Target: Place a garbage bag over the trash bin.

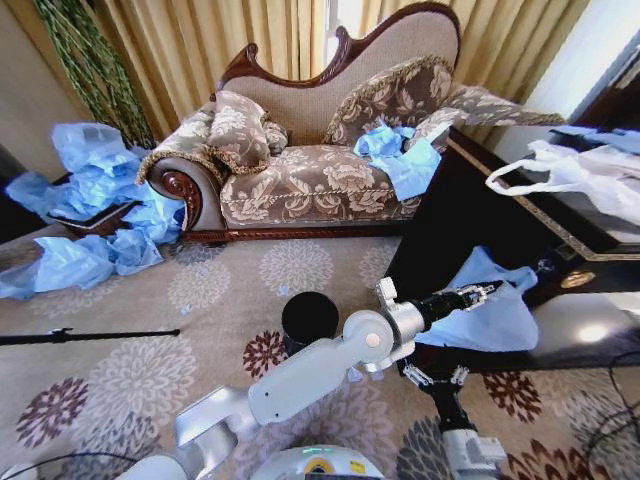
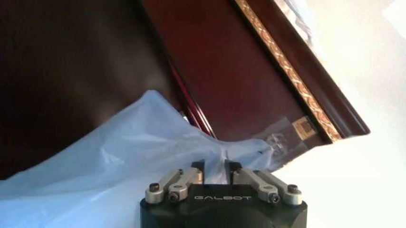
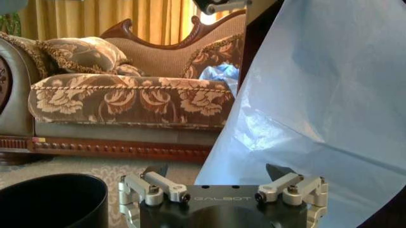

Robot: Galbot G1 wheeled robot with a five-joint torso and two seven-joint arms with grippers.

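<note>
The right claw (image 1: 432,377) hangs low by the black trash bin (image 1: 309,318) on the carpet, its fingers spread wide and empty. Past it, the left claw (image 1: 484,292) is closing on the top of the light-blue garbage bag (image 1: 493,315), which hangs down the dark table (image 1: 600,330). The bag looks thin, light, floppy and slippery, so its edge seems the best place to hold it.

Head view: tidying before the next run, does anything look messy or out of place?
Yes. Crumpled blue bags are heaped on the floor left of the sofa, and more lie on its seat.
</note>
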